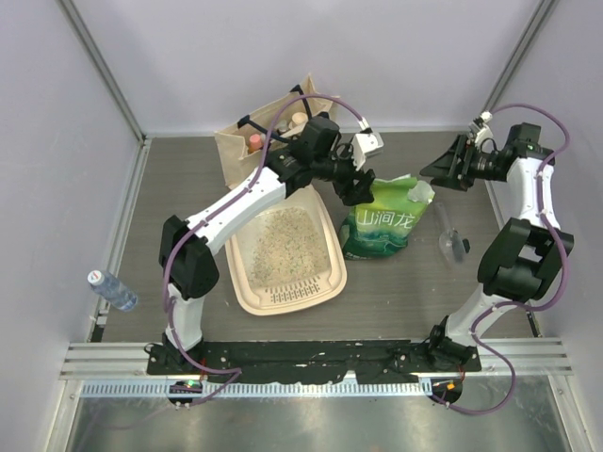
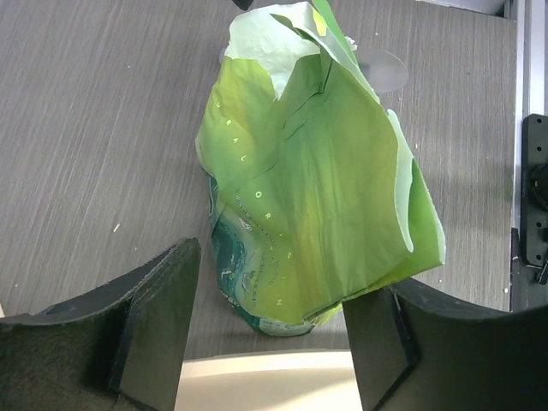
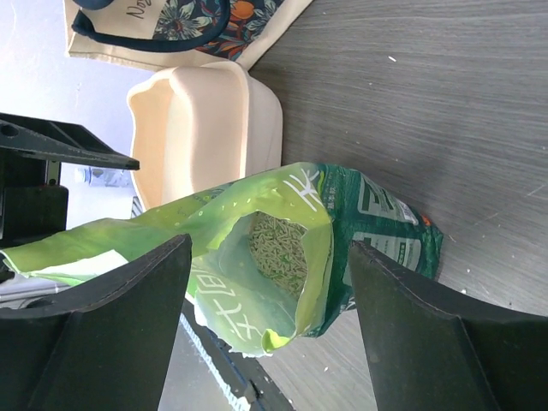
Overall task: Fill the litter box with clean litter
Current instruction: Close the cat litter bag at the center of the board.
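Note:
The cream litter box (image 1: 247,294) lies left of centre, and pale speckled litter (image 1: 283,240) covers its floor. Its rim (image 2: 274,381) shows under my left jaws, and it also shows in the right wrist view (image 3: 205,120). A green bag with white characters (image 1: 382,221) stands to its right, top open. My left gripper (image 1: 353,184) is part open just above and left of the bag (image 2: 317,171). My right gripper (image 1: 443,169) is open to the bag's right. In its view (image 3: 270,300) the bag mouth shows greenish pellets (image 3: 278,248).
A beige tote bag (image 1: 264,132) with dark handles stands behind the litter box, also in the right wrist view (image 3: 171,26). A clear plastic object with a dark end (image 1: 450,235) lies right of the green bag. A water bottle (image 1: 111,289) lies at the left edge.

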`<act>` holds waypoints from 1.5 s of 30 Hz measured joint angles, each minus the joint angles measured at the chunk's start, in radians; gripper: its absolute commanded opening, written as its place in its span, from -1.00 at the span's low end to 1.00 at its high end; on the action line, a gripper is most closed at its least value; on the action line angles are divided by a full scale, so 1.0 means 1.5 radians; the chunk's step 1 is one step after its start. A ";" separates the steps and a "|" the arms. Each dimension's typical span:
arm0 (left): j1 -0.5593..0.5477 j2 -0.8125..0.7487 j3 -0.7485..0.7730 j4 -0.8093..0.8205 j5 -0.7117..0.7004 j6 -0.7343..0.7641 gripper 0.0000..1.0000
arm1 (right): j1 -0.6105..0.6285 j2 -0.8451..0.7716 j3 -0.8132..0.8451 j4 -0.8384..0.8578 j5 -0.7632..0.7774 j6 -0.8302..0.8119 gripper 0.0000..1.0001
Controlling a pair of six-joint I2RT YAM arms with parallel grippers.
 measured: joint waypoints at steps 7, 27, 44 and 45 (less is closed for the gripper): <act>-0.001 0.000 0.000 0.000 0.007 0.000 0.26 | -0.001 0.000 -0.009 -0.040 0.023 -0.005 0.57; -0.001 -0.001 -0.007 0.000 0.023 -0.001 0.19 | 0.068 -0.044 -0.196 0.211 -0.158 0.362 0.43; -0.002 -0.007 -0.038 0.010 0.035 -0.012 -1.00 | -0.055 -0.012 -0.121 0.251 -0.201 0.263 0.63; -0.002 -0.007 -0.038 0.010 0.035 -0.012 -1.00 | -0.072 -0.014 -0.117 0.255 -0.210 0.245 0.63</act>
